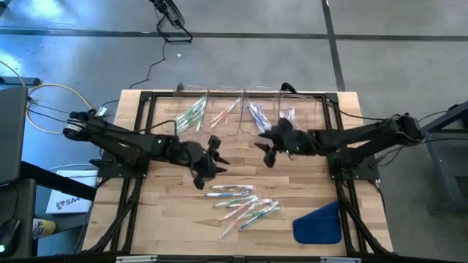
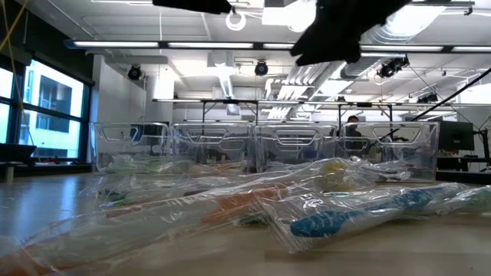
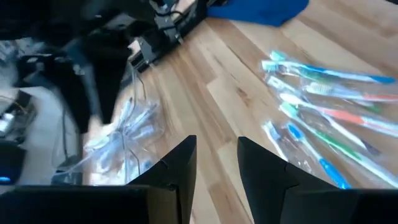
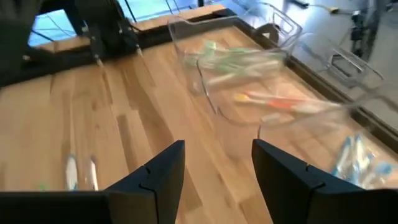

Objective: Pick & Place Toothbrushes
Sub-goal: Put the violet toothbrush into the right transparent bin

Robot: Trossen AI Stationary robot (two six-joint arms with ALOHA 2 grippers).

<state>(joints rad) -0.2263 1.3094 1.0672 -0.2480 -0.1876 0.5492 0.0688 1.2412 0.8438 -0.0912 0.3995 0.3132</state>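
Note:
Loose toothbrushes, in clear wrappers with green, orange and blue colouring, lie in a pile on the wooden table's near middle, also in the left wrist view and the low view. More toothbrushes lie sorted by colour in clear bins along the far edge: green, orange, blue. My left gripper hangs open above the table's middle, between bins and pile. My right gripper hangs open just right of it, near the bins. Neither has anything between its fingers.
A flat blue piece lies at the table's near right corner. Bare wood shows left of the pile. Black frame rails run along the table's sides. The room behind shows desks and windows.

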